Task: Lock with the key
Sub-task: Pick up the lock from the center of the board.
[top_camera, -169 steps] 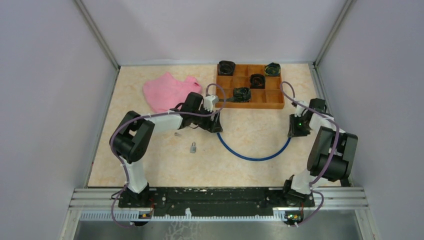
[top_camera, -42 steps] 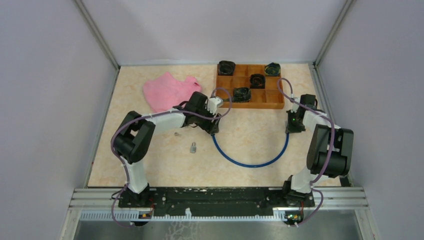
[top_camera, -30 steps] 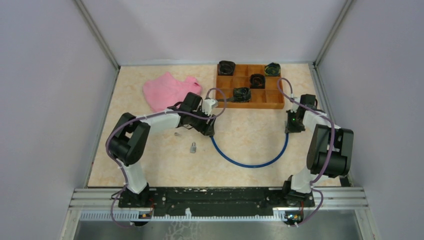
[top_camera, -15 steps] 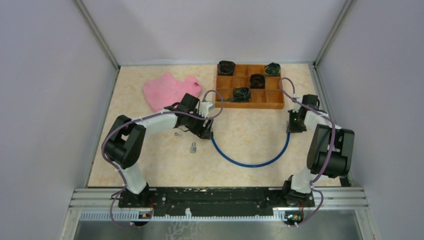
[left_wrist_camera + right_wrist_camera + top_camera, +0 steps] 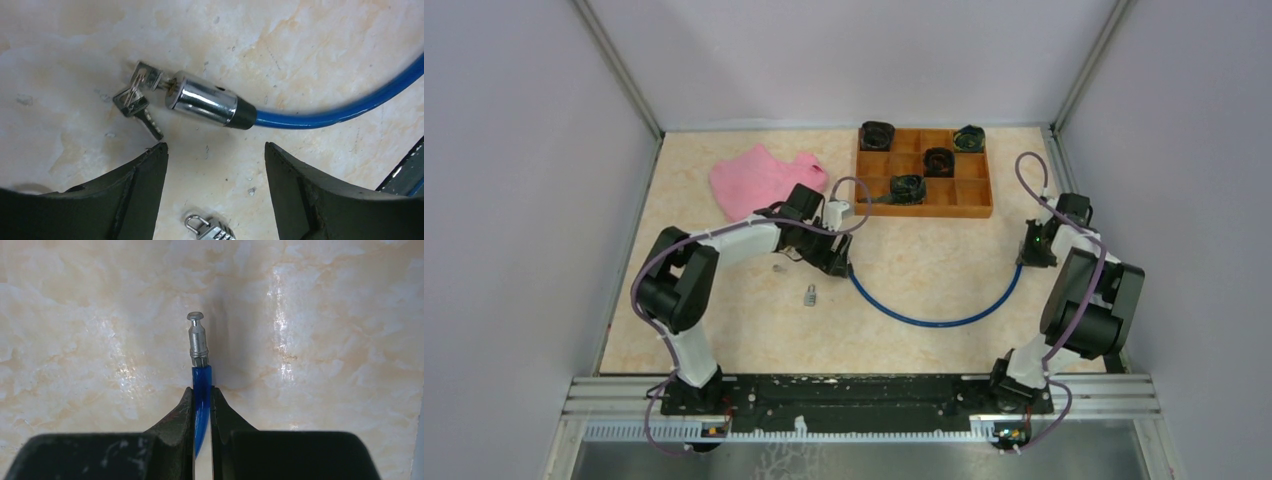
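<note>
Swung rightward, stretching blue cable (image 5: pixel 934 318); pinches it behind its pin (image 5: pixel 197 340) in right gripper (image 5: pixel 202 390). Holds left gripper (image 5: pixel 215 150) agape over lock barrel (image 5: pixel 202 102), key (image 5: pixel 147 80) inserted, on table (image 5: pixel 300 40). Probably springy, slick: grasp barrel sides

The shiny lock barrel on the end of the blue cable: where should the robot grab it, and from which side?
Grip the chrome barrel across its round middle, coming down from above. It lies flat on the table, with the key sticking out of one end and the blue cable leaving the other, so only its long sides are free. The open left gripper hangs close by.
</note>
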Controlling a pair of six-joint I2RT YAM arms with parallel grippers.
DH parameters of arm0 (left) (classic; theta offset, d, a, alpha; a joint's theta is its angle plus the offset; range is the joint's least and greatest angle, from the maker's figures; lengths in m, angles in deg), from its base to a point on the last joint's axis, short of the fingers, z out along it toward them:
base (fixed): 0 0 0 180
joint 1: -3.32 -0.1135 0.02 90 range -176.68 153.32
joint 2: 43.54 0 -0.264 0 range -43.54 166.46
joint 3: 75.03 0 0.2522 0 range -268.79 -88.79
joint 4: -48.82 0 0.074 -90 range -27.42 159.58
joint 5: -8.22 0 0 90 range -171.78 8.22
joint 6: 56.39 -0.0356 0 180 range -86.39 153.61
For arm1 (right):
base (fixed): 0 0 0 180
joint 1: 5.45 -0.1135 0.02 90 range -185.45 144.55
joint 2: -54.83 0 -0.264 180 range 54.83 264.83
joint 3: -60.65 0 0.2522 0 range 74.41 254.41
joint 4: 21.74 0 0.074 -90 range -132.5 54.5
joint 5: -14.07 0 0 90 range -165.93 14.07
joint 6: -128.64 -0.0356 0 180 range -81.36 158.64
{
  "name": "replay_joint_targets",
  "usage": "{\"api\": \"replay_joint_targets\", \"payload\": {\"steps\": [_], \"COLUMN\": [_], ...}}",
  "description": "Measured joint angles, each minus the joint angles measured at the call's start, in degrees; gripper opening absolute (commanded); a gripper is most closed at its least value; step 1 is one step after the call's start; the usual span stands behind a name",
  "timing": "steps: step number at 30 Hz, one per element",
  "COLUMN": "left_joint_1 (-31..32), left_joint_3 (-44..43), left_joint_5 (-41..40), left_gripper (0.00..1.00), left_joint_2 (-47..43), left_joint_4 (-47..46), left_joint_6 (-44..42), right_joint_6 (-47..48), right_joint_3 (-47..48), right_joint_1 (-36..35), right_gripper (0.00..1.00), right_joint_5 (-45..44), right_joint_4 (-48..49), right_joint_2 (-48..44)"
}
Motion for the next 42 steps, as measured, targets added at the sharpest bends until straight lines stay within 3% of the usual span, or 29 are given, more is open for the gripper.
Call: {"api": "replay_joint_targets", "payload": {"steps": [14, 32, 42], "left_joint_1": [3.3, 7.3, 9.9], "left_joint_3": [-4.2, -15.0, -17.7], "left_joint_5": [2.8, -0.8, -6.3], "left_gripper": [0.76, 0.65, 0.51], "left_joint_2": [4.5, 12.9, 15.4], "left_joint_4": [-2.8, -3.0, -4.1], "left_joint_6": [3.3, 2.7, 0.4], "right_joint_6": [-0.1, 2.5, 3.8], "right_joint_3": [0.0, 0.0, 0.0], "right_joint_1": [-0.1, -7.1, -7.7], "right_gripper": [0.0, 0.0, 0.0], "right_joint_5": [3.0, 6.4, 9.9], "right_joint_4": [0.2, -4.6, -7.0], "right_joint_2": [0.0, -1.3, -4.3]}}
